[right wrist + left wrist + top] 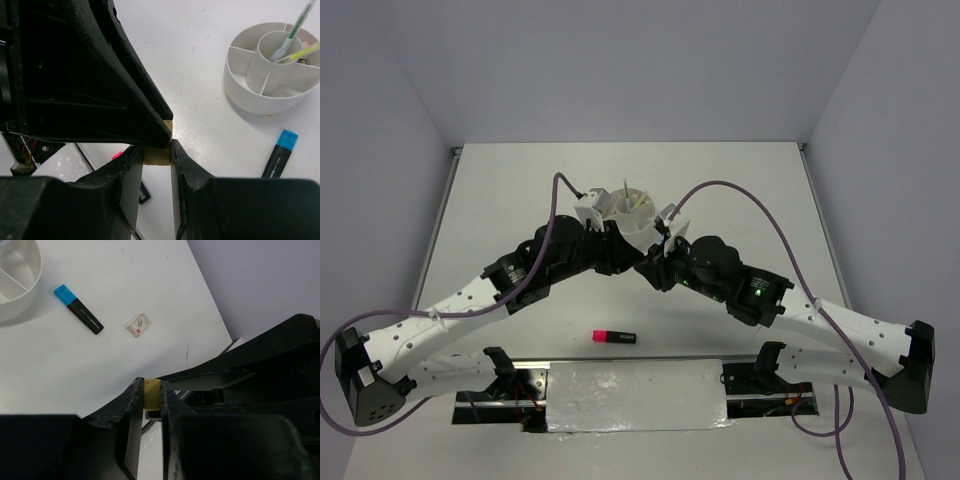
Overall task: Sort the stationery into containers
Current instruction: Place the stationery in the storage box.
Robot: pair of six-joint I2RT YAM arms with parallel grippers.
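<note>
- Left wrist view: the left gripper has its two dark fingers pressed against either side of a small tan eraser, clamped on it above the table.
- Right wrist view: the right gripper is pinched on that same tan eraser from below, with the tip of the left arm's finger touching the top of it. Both pincers have the one piece!
- Top view: the two arms meet nose to nose just near of the round white cup, in the middle of the table.
- A thin pen and a yellow stick lean in the cup's centre tube. The outer compartments that show look bare, but for one with small items in it, one of them pink.
- A blue-and-black highlighter lies flat on the table near the cup, not touching it.
- A small white eraser lies close beside that highlighter, also apart.
- A pink-and-black highlighter lies on its own well toward the arm bases.
</note>
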